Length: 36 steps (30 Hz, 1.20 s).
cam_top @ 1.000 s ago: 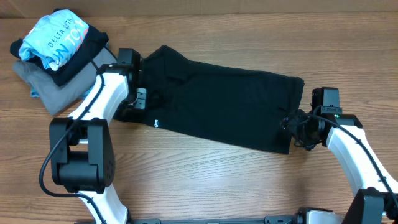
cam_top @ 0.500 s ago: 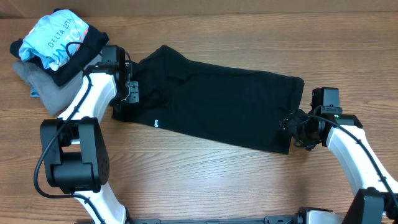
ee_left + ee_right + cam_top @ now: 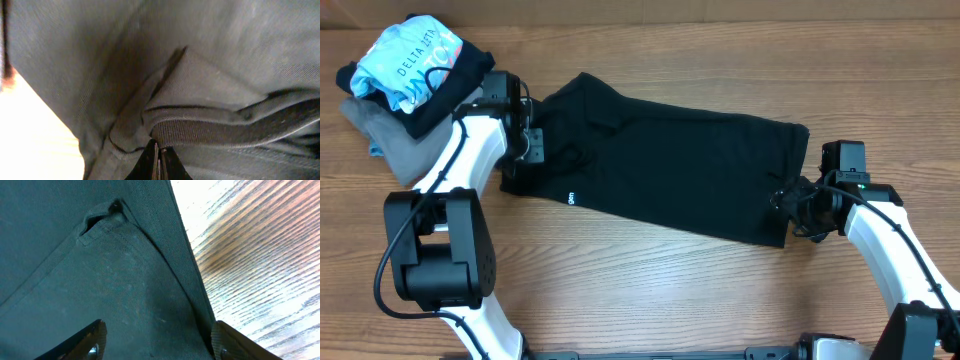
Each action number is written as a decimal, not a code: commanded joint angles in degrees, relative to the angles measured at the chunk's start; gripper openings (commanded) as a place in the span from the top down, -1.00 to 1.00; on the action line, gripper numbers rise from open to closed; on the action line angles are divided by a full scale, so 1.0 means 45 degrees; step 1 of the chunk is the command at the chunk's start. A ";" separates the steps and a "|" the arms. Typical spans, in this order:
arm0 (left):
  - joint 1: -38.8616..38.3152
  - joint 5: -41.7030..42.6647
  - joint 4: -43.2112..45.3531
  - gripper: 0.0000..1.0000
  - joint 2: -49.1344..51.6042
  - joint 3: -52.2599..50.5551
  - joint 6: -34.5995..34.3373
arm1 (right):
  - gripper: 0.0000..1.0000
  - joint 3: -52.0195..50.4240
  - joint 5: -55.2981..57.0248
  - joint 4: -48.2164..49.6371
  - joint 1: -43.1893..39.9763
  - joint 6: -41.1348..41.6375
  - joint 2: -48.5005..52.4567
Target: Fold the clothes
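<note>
The left pincer (image 3: 159, 161) has its tips pressed together right at a thick folded seam of the black garment (image 3: 670, 165), and it seems to nip a pleat of that cloth, though the close view is too dim to be sure how much is caught. From above, this pincer sits on the garment's upper-left end, beside the collar-like folds. The right pincer (image 3: 157, 342) is spread, one finger over the fabric and the other past its hemmed edge, near where the wood begins, at the garment's lower-right corner. The garment lies flat on the counter (image 3: 650, 290) between the two arms. Its long axis runs from upper left to lower right, with the narrower end toward the left arm and the square-cut end toward the right. A tiny white logo (image 3: 571, 198) sits near the lower-left hem, too small to read. Beyond the left arm, a light-blue shirt (image 3: 405, 60) printed "DELTA" tops a grey garment (image 3: 405, 150).
</note>
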 commanded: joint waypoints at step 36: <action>-0.2701 0.1190 0.0340 0.16 0.0121 -0.0549 0.2297 | -0.50 0.0160 0.0316 0.0209 -0.0097 -0.0053 0.0034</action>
